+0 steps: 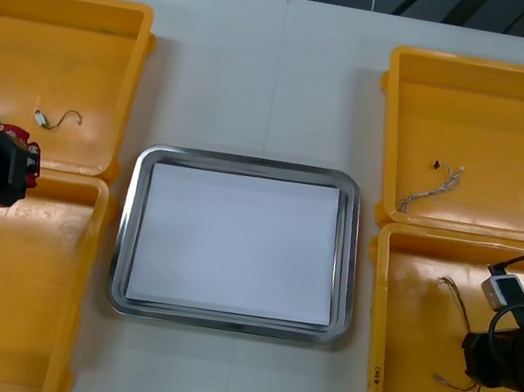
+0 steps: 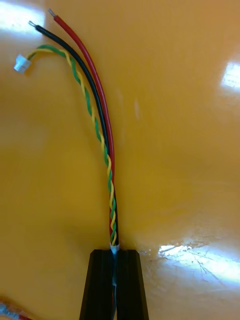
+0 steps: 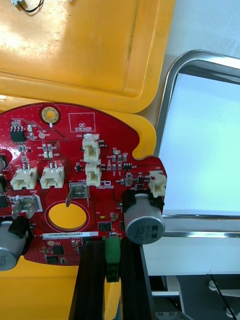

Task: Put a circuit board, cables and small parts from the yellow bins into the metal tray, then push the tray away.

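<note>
Circuit board (image 3: 75,185): round, red, with white connectors and grey capacitors. My left jaws pinch its edge over the rims where far left bin (image 1: 78,32) meets near left bin (image 1: 11,294).
Cable (image 2: 102,140): red, black and twisted green-yellow strands. My right jaws clamp its middle over near right bin (image 1: 411,385).
Metal tray (image 1: 248,162): white inside, lying on the counter (image 1: 263,74) between the bins.
</note>
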